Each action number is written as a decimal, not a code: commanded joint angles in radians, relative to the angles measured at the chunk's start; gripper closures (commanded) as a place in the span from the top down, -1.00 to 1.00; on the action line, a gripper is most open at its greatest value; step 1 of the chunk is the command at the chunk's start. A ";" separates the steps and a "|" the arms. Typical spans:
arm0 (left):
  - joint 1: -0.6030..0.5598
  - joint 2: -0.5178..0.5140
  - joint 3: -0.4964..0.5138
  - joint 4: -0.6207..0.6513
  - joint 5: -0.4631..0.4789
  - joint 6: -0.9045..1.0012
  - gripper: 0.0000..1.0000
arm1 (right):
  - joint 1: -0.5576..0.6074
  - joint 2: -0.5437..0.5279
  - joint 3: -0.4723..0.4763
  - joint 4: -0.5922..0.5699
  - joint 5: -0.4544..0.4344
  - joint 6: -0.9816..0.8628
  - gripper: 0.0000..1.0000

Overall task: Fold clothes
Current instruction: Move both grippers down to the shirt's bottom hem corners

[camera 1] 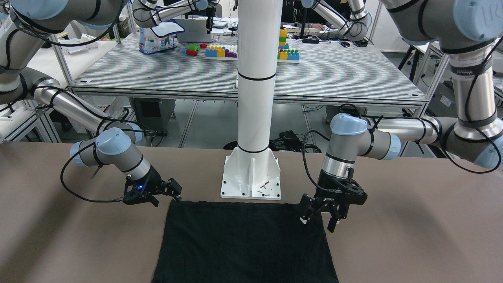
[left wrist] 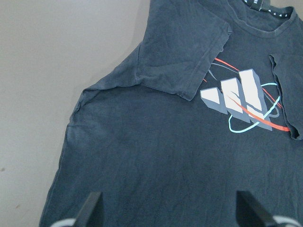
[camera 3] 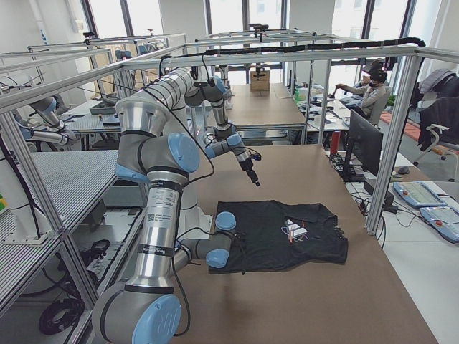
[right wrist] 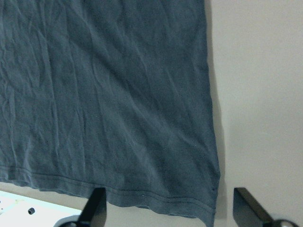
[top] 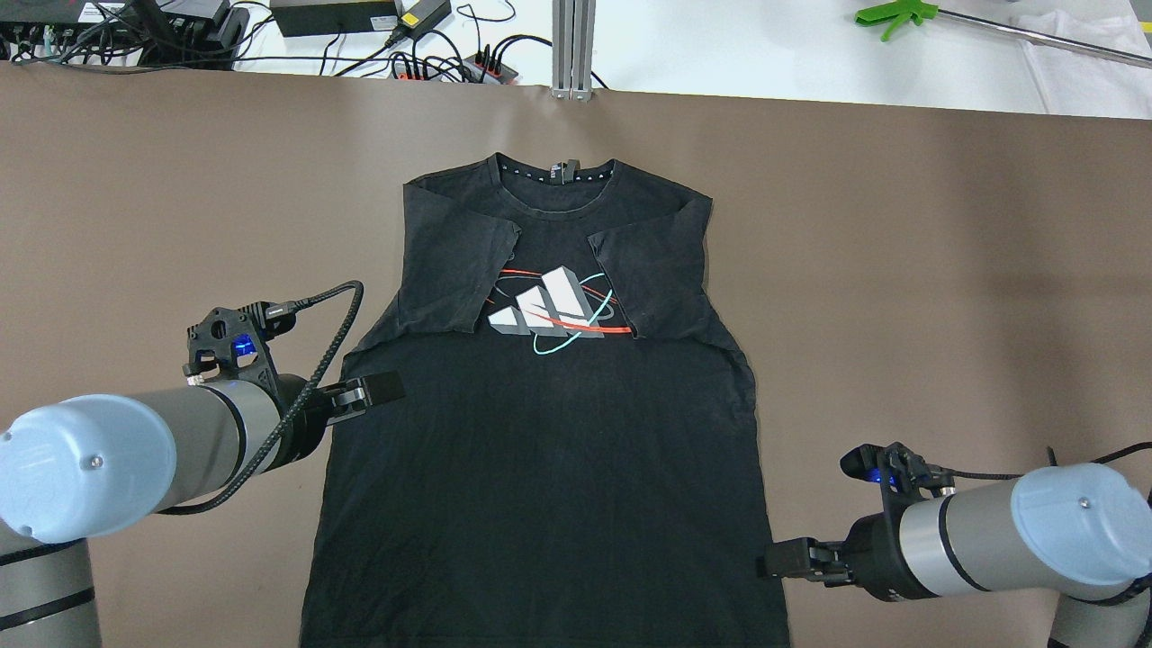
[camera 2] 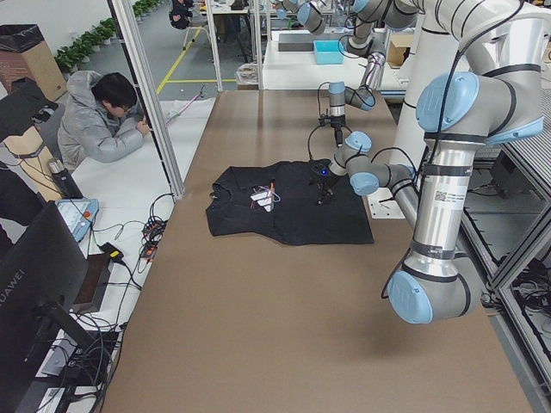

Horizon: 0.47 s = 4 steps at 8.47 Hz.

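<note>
Left gripper hangs with jaws spread and empty over the shirt's left edge; right gripper, likewise spread and empty, is by the hem's right corner. On the brown table the black T-shirt lies flat, sleeves folded inward beside its chest logo.

The overhead camera looks down on the worktop from behind the robot; the front-facing one opposes it, with the pedestal at 12 o'clock. End cameras look along it. Wrist cameras sit close above the black T-shirt that every view shares.
</note>
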 commanded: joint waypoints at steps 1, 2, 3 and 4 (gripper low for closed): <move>0.008 0.000 0.001 0.000 0.025 -0.001 1.00 | -0.066 0.003 -0.028 0.001 -0.059 0.005 0.89; 0.016 0.000 0.003 0.000 0.029 -0.001 1.00 | -0.088 0.006 -0.031 0.003 -0.059 0.027 0.89; 0.022 -0.002 0.004 0.000 0.046 -0.001 1.00 | -0.110 0.013 -0.036 0.001 -0.064 0.041 0.89; 0.024 -0.003 0.004 0.002 0.049 -0.001 1.00 | -0.133 0.015 -0.044 0.001 -0.093 0.054 0.89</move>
